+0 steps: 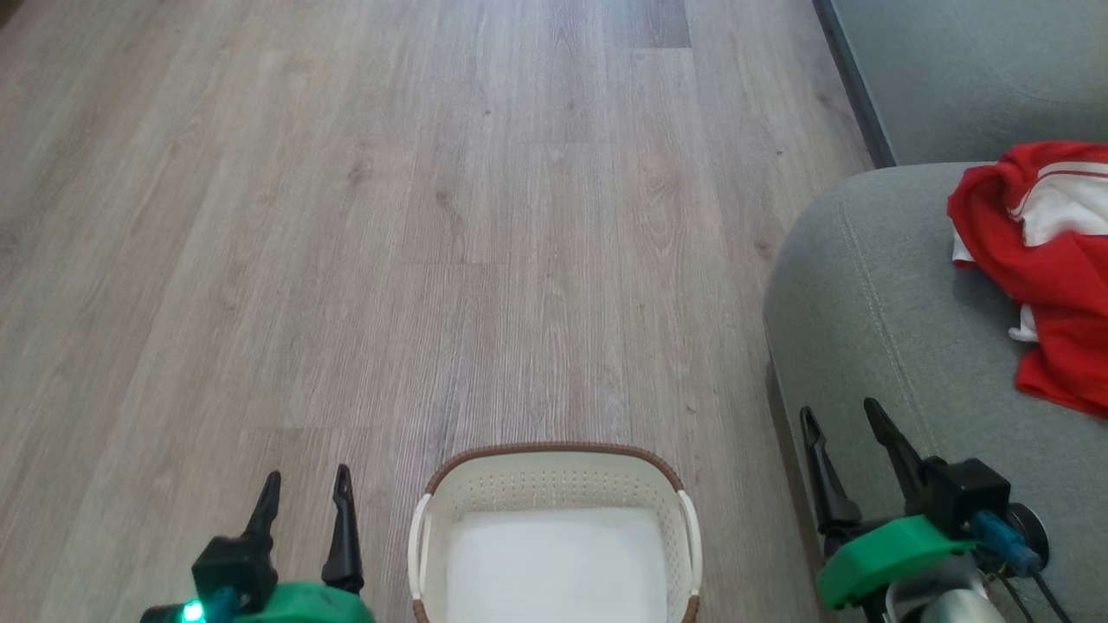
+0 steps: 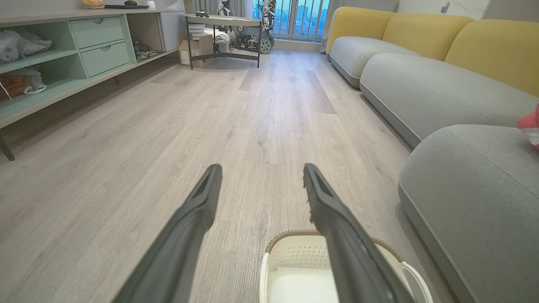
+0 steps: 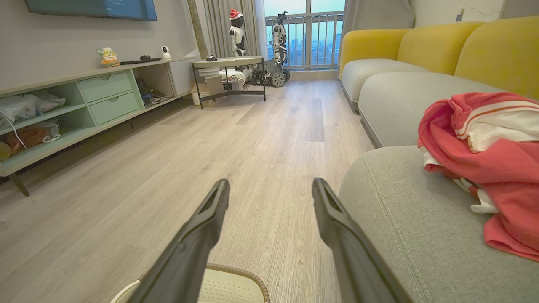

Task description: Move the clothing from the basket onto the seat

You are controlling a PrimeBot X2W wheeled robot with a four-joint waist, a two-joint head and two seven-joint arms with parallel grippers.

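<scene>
Here, red-and-white, seemingly mesh clothing (image 1: 1052,285) lies on the grey-green fabric seat (image 1: 866,285) right of the oval white perforated basket (image 1: 554,480); left gripper (image 1: 309,472) and right gripper (image 1: 838,407) flank it, fingers spread.

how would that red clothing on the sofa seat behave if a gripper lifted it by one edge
Probably floppy: the red clothing lies crumpled in loose folds on the seat, so it would likely drape and trail. It looks thin, so likely light. One pinch may lift only one layer.
</scene>
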